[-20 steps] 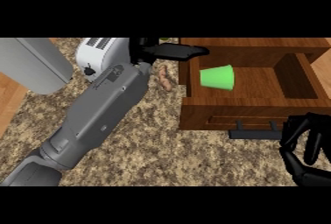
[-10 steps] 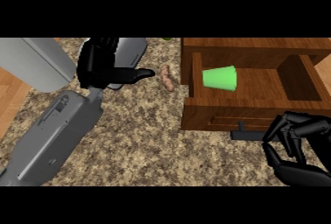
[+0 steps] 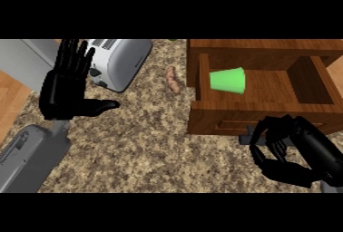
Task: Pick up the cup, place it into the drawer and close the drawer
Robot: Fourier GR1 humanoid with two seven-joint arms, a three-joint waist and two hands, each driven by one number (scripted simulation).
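Lying on its side inside the open drawer (image 3: 264, 111), the green cup (image 3: 228, 80) sits above and to the left of the right hand (image 3: 288, 154), well apart from it. That hand curls its fingers just below the drawer front, holding nothing. Far to the left, the left hand (image 3: 66, 86) is spread flat with straight fingers over the speckled tabletop (image 3: 147, 149), beside a toaster (image 3: 124, 61)

One cup (image 3: 228, 80), one drawer (image 3: 268, 108), one toaster (image 3: 120, 61), two hands.
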